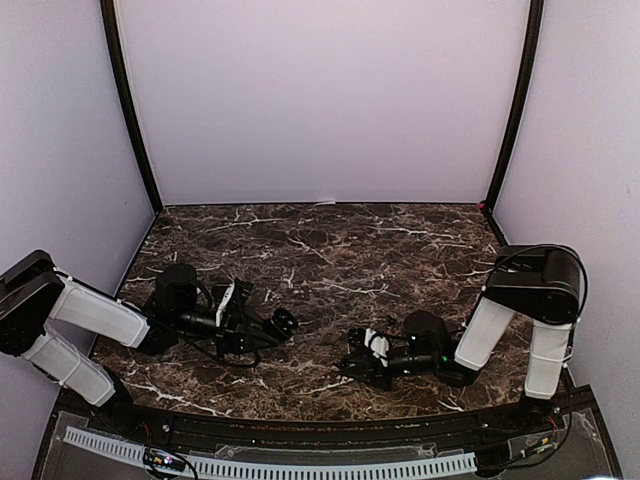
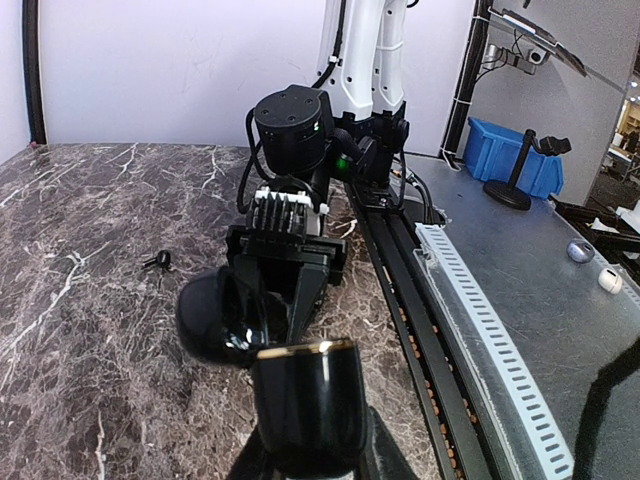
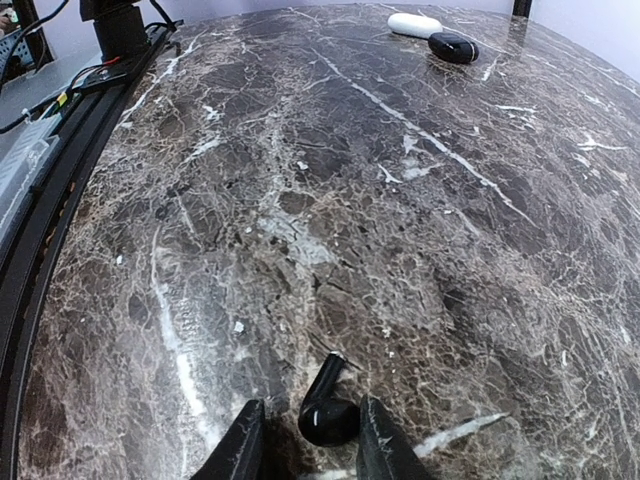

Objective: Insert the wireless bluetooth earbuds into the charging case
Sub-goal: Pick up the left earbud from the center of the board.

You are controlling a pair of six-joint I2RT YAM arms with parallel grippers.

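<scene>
The black earbud [image 3: 328,408] lies on the surface [image 3: 330,180] between the fingers of the right end effector [image 3: 312,445], which stand apart, unclenched. Its stem points away from them, its long axis roughly in line with them. The left end effector [image 1: 268,322] grasps the black case [image 2: 305,395], lid [image 2: 215,315] open, contents hidden.

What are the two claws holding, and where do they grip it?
The left gripper pinches the black charging case by its base. The right gripper straddles a black earbud; grip unclear.
</scene>
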